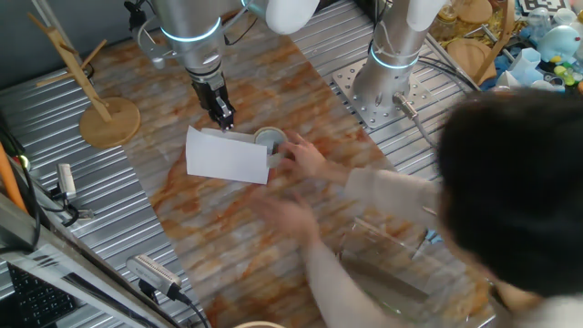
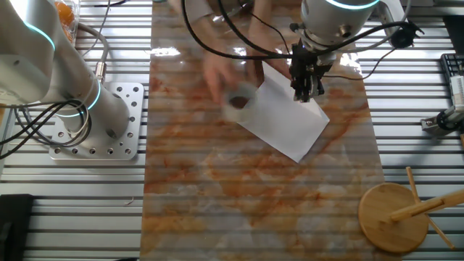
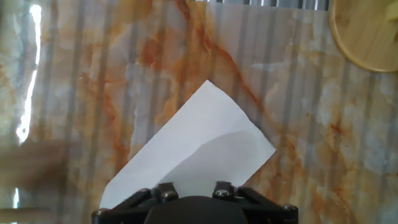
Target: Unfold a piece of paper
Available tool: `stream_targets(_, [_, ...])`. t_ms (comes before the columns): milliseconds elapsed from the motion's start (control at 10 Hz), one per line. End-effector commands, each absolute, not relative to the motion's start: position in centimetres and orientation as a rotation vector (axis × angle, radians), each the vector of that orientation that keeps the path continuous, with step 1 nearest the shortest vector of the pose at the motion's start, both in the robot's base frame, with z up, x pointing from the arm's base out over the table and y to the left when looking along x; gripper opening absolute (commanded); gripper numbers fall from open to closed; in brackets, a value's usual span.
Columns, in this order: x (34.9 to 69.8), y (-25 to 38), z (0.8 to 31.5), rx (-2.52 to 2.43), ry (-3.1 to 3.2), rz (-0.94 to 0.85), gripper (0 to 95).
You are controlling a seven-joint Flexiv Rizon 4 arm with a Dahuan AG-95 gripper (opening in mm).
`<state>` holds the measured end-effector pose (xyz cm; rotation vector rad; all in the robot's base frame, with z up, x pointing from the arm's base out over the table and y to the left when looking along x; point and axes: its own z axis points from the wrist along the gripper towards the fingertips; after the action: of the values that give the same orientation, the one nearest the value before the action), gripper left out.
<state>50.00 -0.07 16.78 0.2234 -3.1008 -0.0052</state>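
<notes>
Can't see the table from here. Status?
Gripper at top edge of white rectangular paper sheet, jaw state unclear. Sheet still folded. Person's hand on grey tape roll beside it, in the workspace.

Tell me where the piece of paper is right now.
The piece of paper lies mid-table on the marbled mat, directly under the gripper, with the grey tape roll at its corner.

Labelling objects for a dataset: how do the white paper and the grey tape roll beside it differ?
The paper is a white, flat, folded rectangle; the tape roll is a grey ring. The paper is much wider than the roll. The gripper is at the paper's edge, while a person's hand is at the roll. Both rest on the marbled table, touching each other.
</notes>
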Motion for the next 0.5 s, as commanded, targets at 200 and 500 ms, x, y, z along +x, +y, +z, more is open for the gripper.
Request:
stream_targets(200, [50.03,-0.05,16.72,0.223,-3.099,0.001,0.0])
stream_targets(500, [50.02,-0.05,16.72,0.222,-3.099,0.001,0.0])
